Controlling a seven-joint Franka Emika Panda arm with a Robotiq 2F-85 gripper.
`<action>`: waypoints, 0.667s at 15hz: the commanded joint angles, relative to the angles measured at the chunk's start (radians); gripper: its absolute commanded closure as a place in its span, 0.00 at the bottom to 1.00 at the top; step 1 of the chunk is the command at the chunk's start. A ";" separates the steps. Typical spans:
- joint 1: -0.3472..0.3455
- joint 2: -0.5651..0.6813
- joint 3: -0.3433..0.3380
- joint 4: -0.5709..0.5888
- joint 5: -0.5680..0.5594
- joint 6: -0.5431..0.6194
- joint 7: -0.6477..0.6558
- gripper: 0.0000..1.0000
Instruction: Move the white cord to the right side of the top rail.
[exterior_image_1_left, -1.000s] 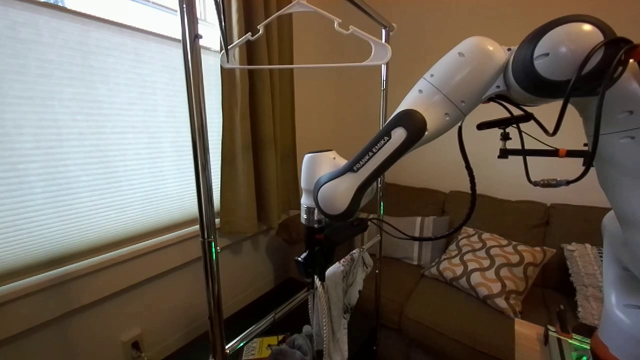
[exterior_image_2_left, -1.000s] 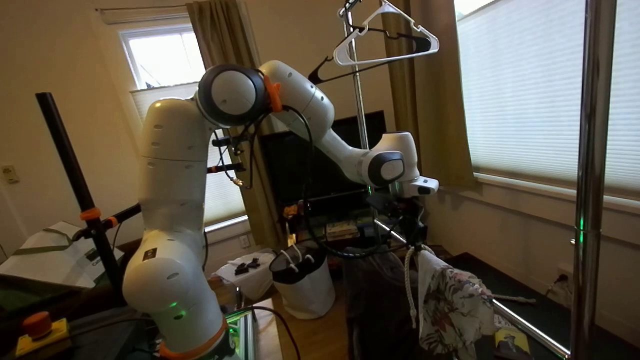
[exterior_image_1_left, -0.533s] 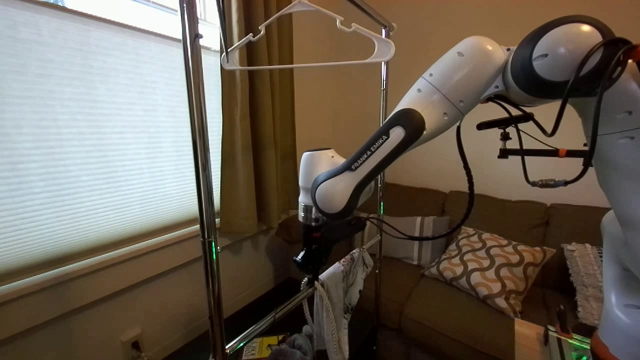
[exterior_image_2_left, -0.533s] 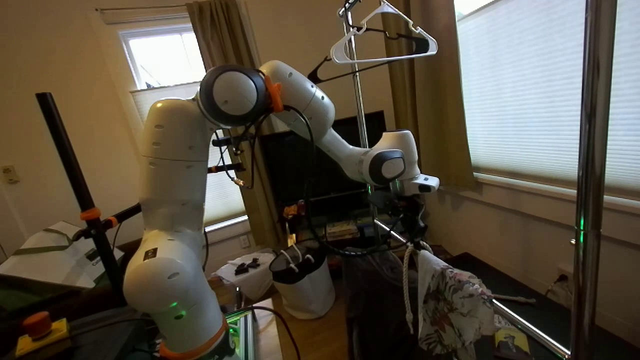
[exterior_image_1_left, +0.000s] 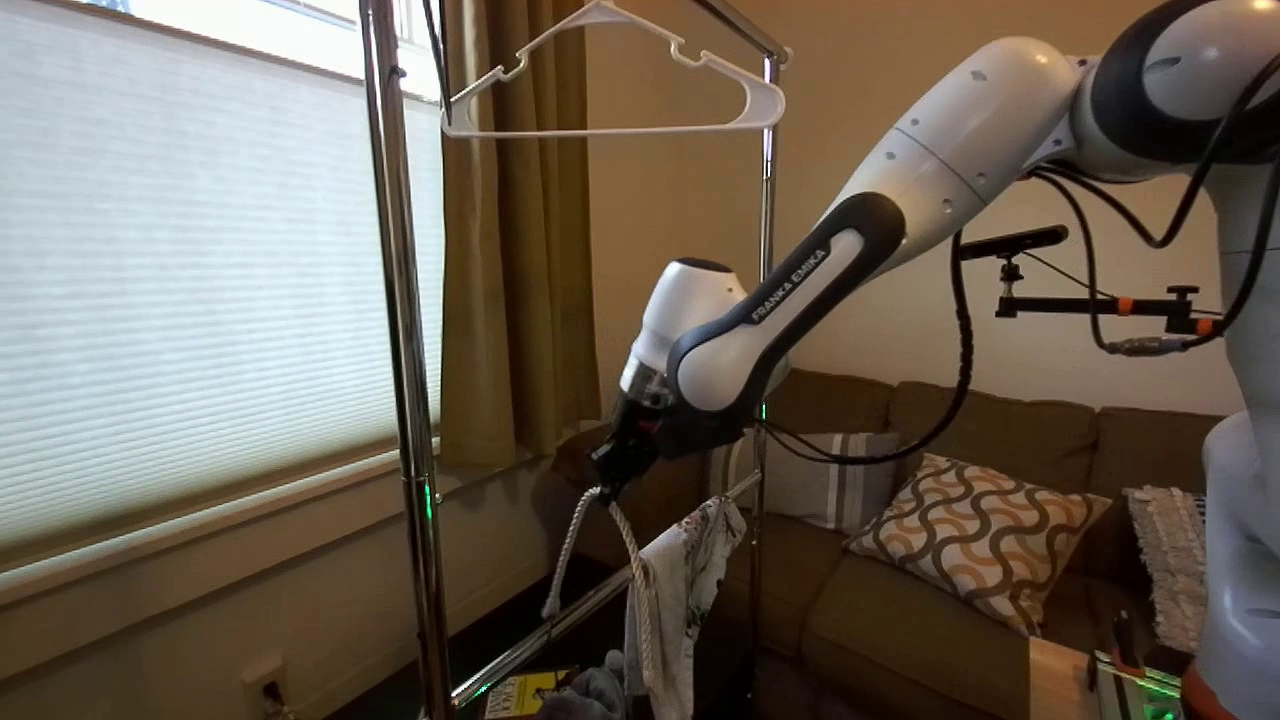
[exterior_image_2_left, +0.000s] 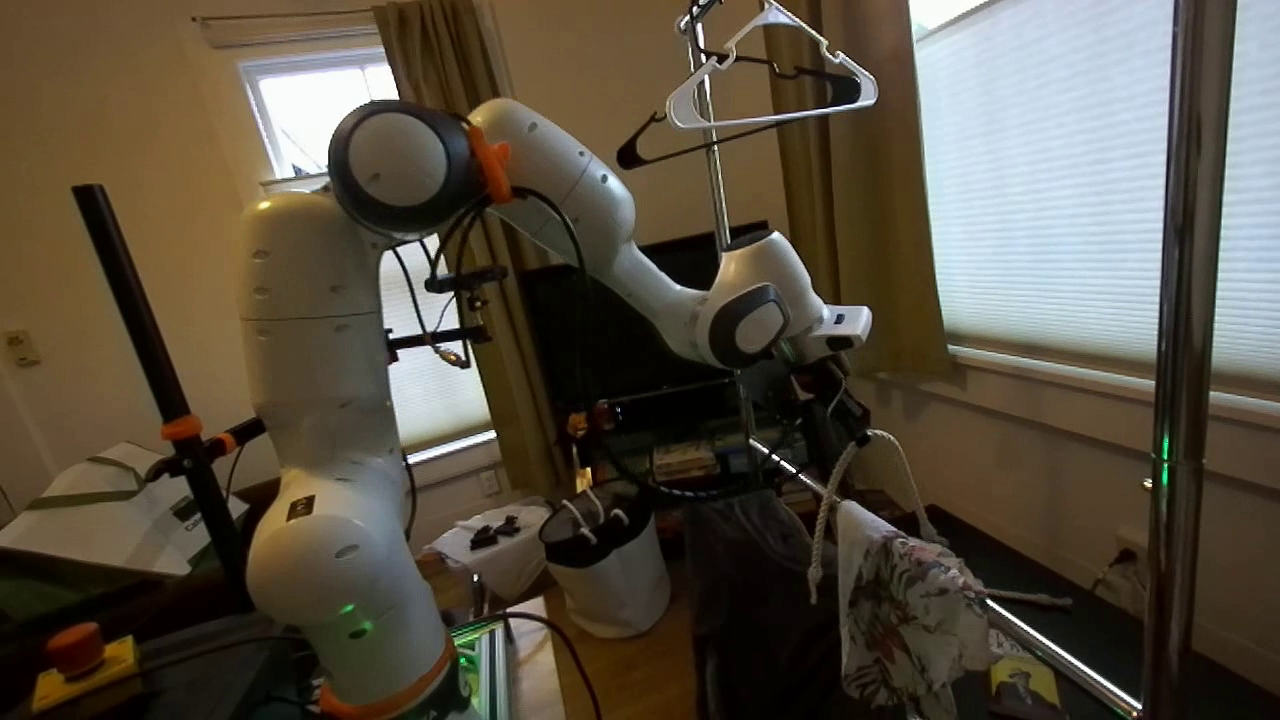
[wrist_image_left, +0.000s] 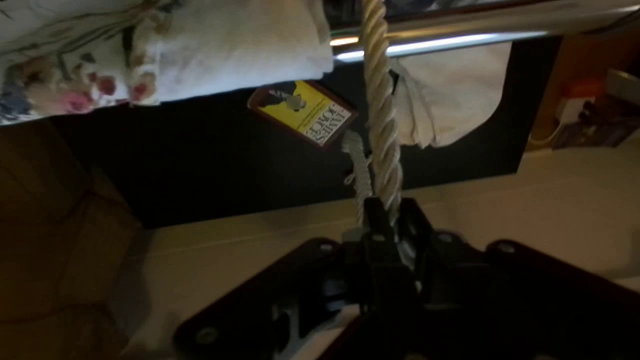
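Note:
My gripper (exterior_image_1_left: 605, 492) is shut on the white cord (exterior_image_1_left: 632, 545), a twisted rope, and holds it above the lower crossbar. The gripper is tilted; it also shows in an exterior view (exterior_image_2_left: 862, 437) and in the wrist view (wrist_image_left: 391, 202). The cord (exterior_image_2_left: 822, 525) hangs in two lengths from the fingertips, one on each side of the crossbar. In the wrist view one length of the cord (wrist_image_left: 381, 100) runs up from the jaws across the crossbar. The top rail (exterior_image_1_left: 738, 24) shows only in part, high above the gripper, with its rest out of view.
A floral pale cloth (exterior_image_2_left: 905, 610) hangs on the lower crossbar (exterior_image_1_left: 540, 640) beside the cord. A white hanger (exterior_image_1_left: 610, 131) hangs above, with a black hanger (exterior_image_2_left: 700, 145) behind it. Upright poles (exterior_image_1_left: 405, 400) flank the arm. Dark trousers (exterior_image_2_left: 760, 590) hang by the cloth.
My gripper has risen from the lower crossbar and tilted, lifting the cord's middle with it. The cord's far length now hangs free on the window side. The arm has drawn back and up.

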 joint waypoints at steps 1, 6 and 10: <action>0.000 -0.192 -0.064 -0.251 -0.051 0.147 0.173 0.97; -0.004 -0.199 -0.072 -0.270 -0.076 0.145 0.202 0.89; -0.003 -0.212 -0.071 -0.282 -0.078 0.145 0.211 0.97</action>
